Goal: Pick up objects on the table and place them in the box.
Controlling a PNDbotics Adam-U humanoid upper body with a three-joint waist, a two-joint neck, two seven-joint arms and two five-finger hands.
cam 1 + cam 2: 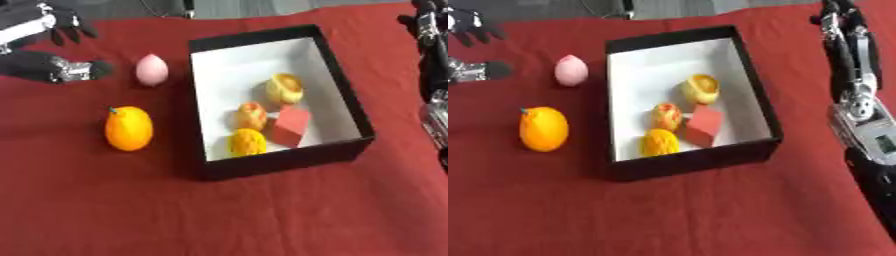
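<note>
**benchwarmer:** While the left hand (52, 67) sits up in the far-left corner of the red tablecloth (219, 220), it's got nothing in it. Fingers look stretched out toward the right, thumb too, just hanging over the cloth with an empty palm. Closest thing to it is the pink egg-shaped object (151, 69), just beside the fingertips on the box side, but there's a visible gap, so not touching.

**torque_nerd:** Yep, and the orange fruit (129, 128) is nearer the robot than that hand, standing upright on the cloth with a little green stem on top. Also untouched.

**benchwarmer:** Past the pink thing, further from the left hand, is the black box (346, 95) with the white inside. Four items already in there: a pale yellow cup-shaped one (285, 88) toward the far end, a yellow-and-red fruit (251, 116), a red block (291, 126) tilted just beside it, and a yellow round one (248, 142) against the near wall.

**torque_nerd:** What about the right side? Only the right arm (855, 75) really shows, running down the right edge, well apart from the box. The right hand (837, 15) is barely in view at the top, and whether its fingers are curled or straight, can't tell.
</note>
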